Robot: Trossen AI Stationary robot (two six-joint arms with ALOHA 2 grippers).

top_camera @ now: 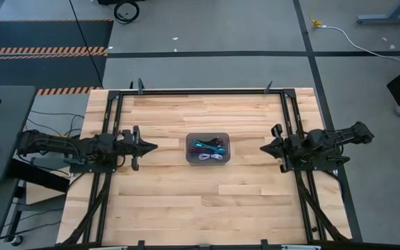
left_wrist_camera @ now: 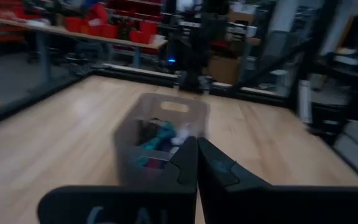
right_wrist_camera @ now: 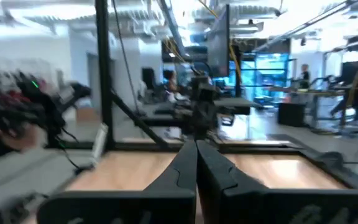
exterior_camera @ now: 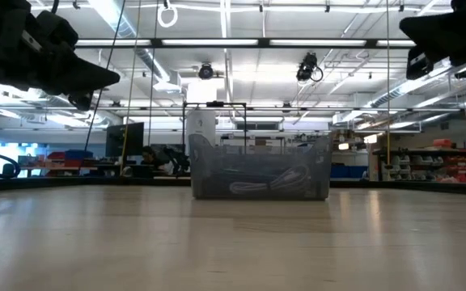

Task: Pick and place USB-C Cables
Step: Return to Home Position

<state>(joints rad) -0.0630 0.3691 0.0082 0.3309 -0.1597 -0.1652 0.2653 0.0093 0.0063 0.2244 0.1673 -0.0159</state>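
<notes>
Okay, your cables (top_camera: 208, 148) sit in the bin (top_camera: 188, 148), middle of the table (top_camera: 172, 208). Left gripper (top_camera: 153, 147) and right gripper (top_camera: 264, 148) are both closed and empty, well apart on either side. Cables look light and floppy, so pinch across the coil, not a plug end.

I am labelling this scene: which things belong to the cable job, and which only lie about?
Job: USB-C cables, inside the bin at table centre; left gripper and right gripper, both shut, apart from it.
Lying about: white cord and black coiled wire, on the floor.
</notes>
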